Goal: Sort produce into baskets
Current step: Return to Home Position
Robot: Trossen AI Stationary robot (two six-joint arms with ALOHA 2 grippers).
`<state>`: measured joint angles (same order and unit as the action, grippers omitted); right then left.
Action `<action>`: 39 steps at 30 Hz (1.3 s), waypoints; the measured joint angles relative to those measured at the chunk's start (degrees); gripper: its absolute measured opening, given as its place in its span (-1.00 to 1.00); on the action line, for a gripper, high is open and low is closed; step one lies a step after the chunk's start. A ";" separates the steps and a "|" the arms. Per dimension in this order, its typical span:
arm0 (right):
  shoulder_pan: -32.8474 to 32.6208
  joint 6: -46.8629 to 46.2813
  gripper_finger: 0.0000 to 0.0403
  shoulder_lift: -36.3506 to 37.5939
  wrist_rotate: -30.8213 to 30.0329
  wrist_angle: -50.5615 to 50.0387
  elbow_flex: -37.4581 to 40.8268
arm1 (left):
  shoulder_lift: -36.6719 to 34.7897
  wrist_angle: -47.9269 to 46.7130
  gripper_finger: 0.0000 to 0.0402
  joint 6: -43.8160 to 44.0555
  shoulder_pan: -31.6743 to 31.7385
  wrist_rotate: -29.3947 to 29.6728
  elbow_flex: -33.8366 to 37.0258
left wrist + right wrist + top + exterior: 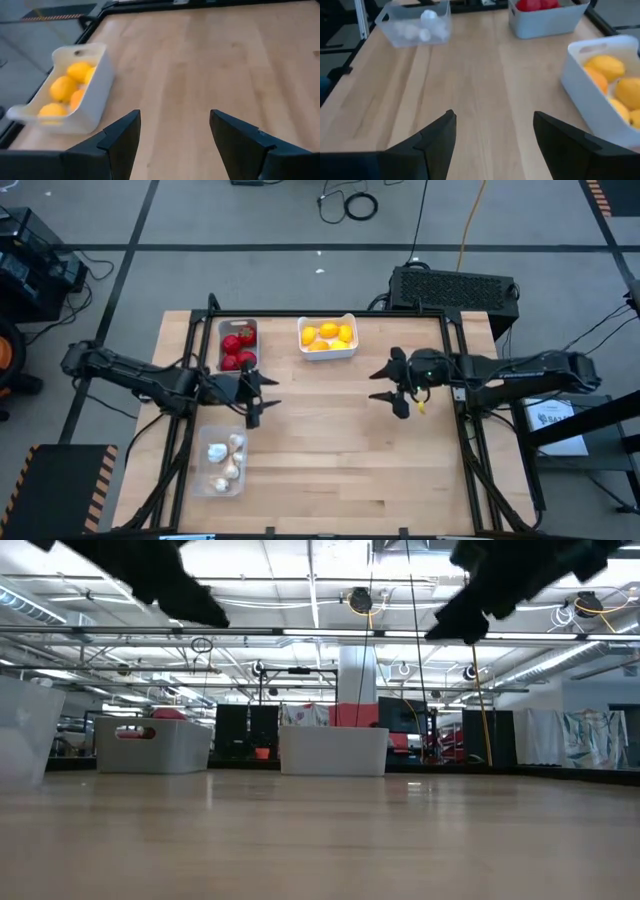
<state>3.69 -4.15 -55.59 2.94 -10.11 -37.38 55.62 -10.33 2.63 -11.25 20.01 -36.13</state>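
On the pale wooden table (pixel 330 450), small round red tomatoes (pixel 238 348) fill the grey rectangular tray (pixel 238 323); yellow lemon-like fruits (pixel 328 335) sit in the white tray (pixel 330 356) beside it; white garlic bulbs (pixel 225 460) lie in the clear plastic tray (pixel 203 475). The left gripper (pixel 265 400) hovers between the grey and clear trays, fingers spread and empty; the right gripper (pixel 378 385) hangs over bare wood, likewise spread and empty.

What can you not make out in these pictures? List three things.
Low view: wall of the white rectangular tray hides its yellow round fruits.
Right wrist view: white garlic bulbs in the clear translucent plastic tray blur together; count unclear.
Low view: round red tomatoes too hidden to count.
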 joint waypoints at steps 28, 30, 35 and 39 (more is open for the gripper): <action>15.95 -2.03 -0.09 11.70 10.93 28.88 29.94 | -28.00 15.08 0.23 11.18 17.29 -11.37 26.30; 15.95 -3.98 -0.14 12.50 10.95 33.92 33.14 | -28.45 16.68 0.23 12.27 17.29 -11.19 27.83; 15.99 -5.73 -0.24 13.71 10.86 36.61 36.64 | -28.93 23.16 0.23 15.33 17.25 -10.89 32.88; 15.99 -5.28 -0.30 14.42 11.58 35.26 36.56 | -28.97 25.87 0.23 19.43 17.25 -10.84 35.12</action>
<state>19.68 -9.43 -41.17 14.52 25.14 -0.82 26.65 15.54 22.07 6.00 9.16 -1.01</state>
